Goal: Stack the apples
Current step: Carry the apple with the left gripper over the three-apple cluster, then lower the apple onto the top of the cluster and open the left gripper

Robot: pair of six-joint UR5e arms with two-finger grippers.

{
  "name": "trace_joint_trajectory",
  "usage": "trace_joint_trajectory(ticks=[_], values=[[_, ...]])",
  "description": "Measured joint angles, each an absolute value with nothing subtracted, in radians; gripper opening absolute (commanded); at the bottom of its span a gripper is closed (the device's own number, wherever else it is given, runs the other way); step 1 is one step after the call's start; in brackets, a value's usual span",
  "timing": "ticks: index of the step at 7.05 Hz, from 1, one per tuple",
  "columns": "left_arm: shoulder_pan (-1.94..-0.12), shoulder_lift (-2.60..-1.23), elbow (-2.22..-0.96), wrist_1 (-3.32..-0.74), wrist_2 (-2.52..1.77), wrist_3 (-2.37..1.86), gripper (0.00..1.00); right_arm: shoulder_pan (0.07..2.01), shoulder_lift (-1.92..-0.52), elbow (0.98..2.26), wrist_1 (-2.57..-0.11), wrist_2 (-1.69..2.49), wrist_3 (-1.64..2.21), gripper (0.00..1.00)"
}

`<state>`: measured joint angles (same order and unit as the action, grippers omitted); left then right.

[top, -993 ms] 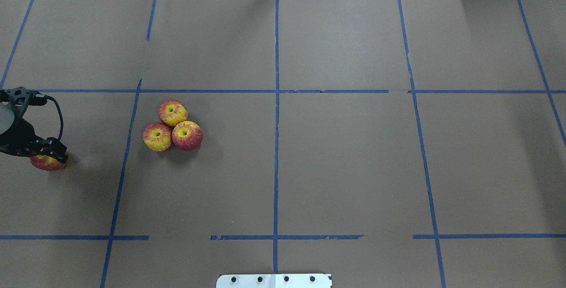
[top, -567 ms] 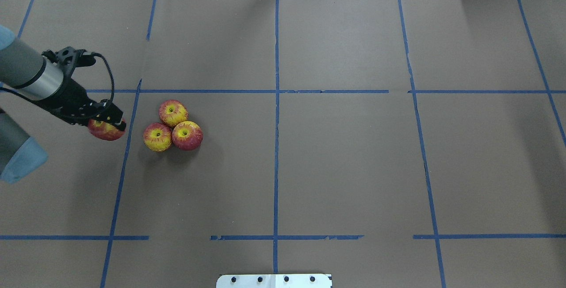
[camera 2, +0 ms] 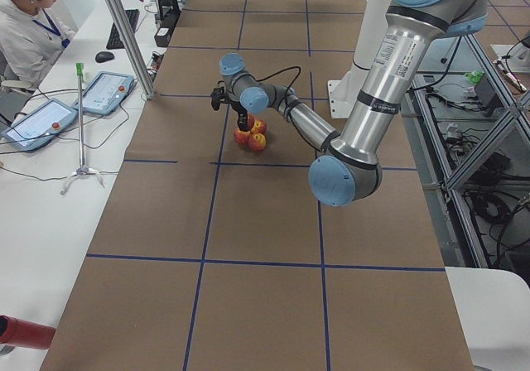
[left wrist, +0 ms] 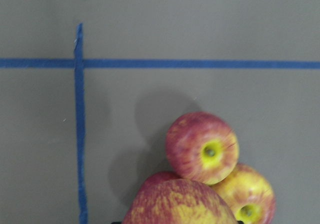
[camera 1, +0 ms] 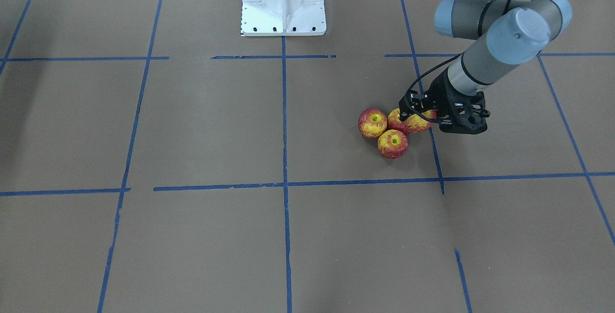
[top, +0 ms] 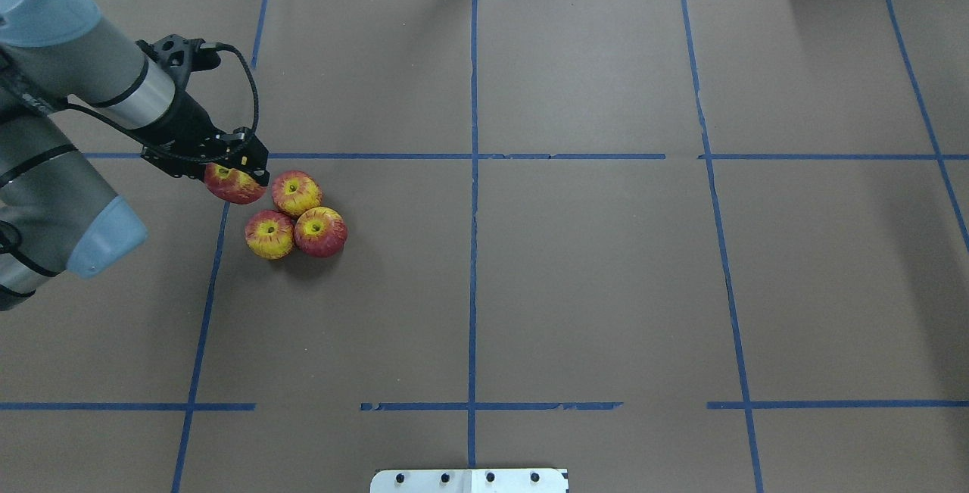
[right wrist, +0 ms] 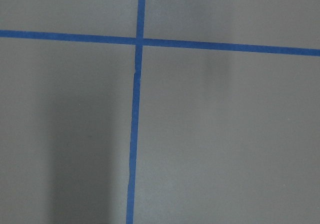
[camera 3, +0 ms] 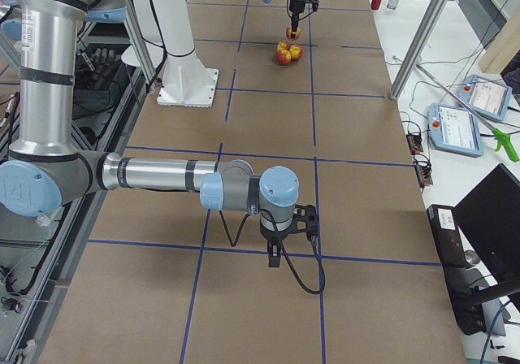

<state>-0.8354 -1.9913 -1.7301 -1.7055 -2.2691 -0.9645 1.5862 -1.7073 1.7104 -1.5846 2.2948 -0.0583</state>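
Three small round red-and-yellow toy apples (top: 296, 193) sit touching in a tight cluster on the brown paper-covered table (top: 590, 288), in the robot's left half, just beside a crossing of blue tape lines (top: 363, 156). A fourth apple (top: 231, 185) of the same kind hangs above the table at the cluster's left side, pinched between the fingers of the left gripper (top: 241, 173). The right gripper (camera 3: 275, 254) hovers over bare paper, well apart from the fruit; how far its fingers are parted cannot be told

3 red/yel apples (top: 320, 232) clustered, touching, stems up; 4th apple (top: 231, 185) aloft beside.
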Motion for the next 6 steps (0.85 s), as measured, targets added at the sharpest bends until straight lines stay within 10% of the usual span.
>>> trace_joint_trajectory(ticks=[6], values=[[-0.793,-2.002,-1.7,-1.697,-2.263,-0.97,0.0,1.586,-1.707,1.71,-1.585,2.295,-0.058,1.0]])
